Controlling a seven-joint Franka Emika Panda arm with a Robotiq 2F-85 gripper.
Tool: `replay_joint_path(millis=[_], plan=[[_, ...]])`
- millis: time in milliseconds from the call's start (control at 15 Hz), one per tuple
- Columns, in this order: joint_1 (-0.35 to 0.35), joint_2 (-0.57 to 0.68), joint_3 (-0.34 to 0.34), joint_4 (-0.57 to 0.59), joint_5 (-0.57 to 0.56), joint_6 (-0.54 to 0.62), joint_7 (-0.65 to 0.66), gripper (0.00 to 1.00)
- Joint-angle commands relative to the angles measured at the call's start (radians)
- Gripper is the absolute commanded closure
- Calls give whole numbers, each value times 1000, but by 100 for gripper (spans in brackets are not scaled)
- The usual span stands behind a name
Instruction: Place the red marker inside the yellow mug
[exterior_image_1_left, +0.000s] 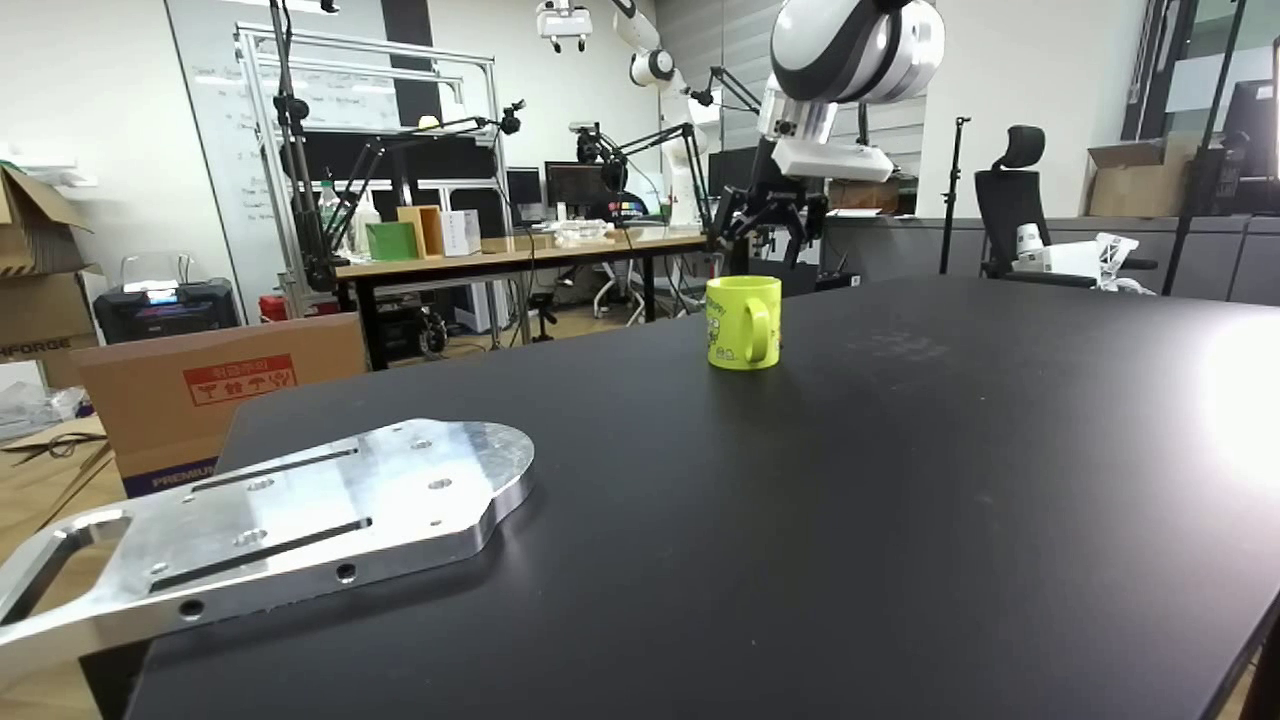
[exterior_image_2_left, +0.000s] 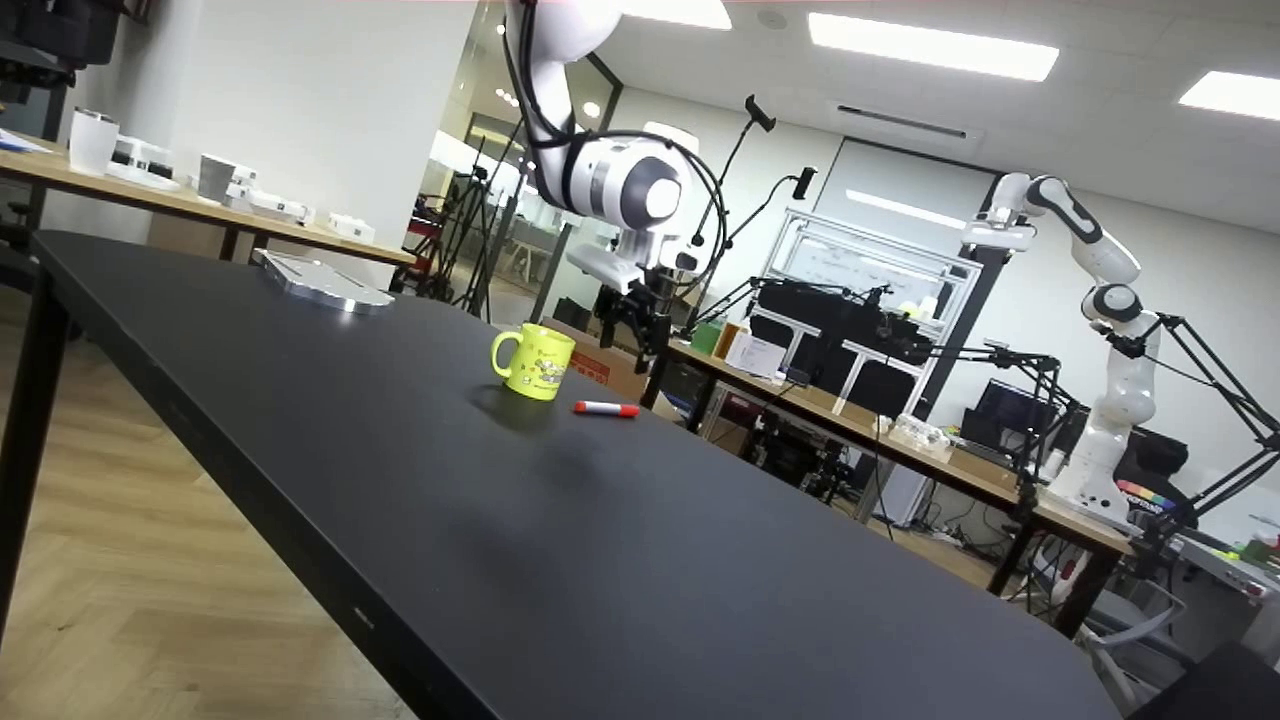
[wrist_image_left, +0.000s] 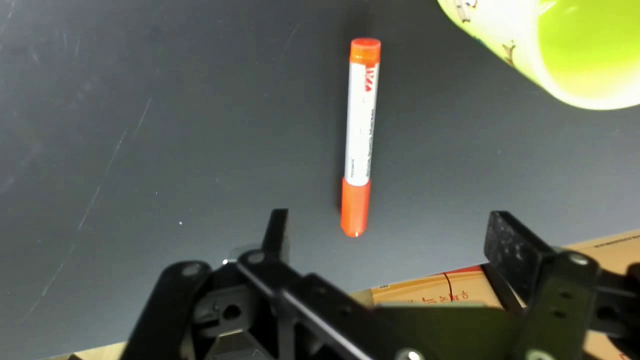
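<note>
A: Where is the red marker (wrist_image_left: 361, 125) shown?

B: It lies flat on the black table (exterior_image_1_left: 800, 500), just beside the yellow mug (exterior_image_2_left: 537, 362) but apart from it. The wrist view resolves a white printed barrel with a red section at each end.

A: And the mug?

B: It stands upright on the table in both exterior views, small printed figures on its wall, its handle projecting from one side. In the wrist view, part of its wall and bright interior occupies the upper right corner.

A: What is the condition of the gripper (wrist_image_left: 390, 227)?

B: Its two black fingers are spread wide. The gripper hangs apart from marker and mug; in the wrist view, the marker's lower end appears within the span between the fingertips.

A: Which other objects are visible?

B: A slotted metal plate (exterior_image_1_left: 330, 500) rests on the table, well apart from the mug. A cardboard box (exterior_image_1_left: 225, 425) with a red label stands beyond the table edge, and in the background a second white robot arm (exterior_image_2_left: 1128, 395) rises above a bench (exterior_image_1_left: 505, 252).
</note>
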Motion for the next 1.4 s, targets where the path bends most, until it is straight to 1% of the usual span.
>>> replay_joint_path(millis=[0,333,667,867,933,1000,1067,1133,1267,1333], plan=[[5,66,-12,77,7,-25,33,0],[8,111,-33,107,1,-94,63,0],[8,148,-38,142,1,-165,84,0],[8,174,-35,164,1,-170,88,0],[6,181,-32,169,1,-169,80,25],[8,185,-35,173,-1,-167,83,27],[9,190,-37,179,-1,-167,86,33],[9,190,-42,185,-3,-171,95,41],[21,191,-71,200,-5,-173,173,54],[26,186,-83,208,-4,-214,217,62]])
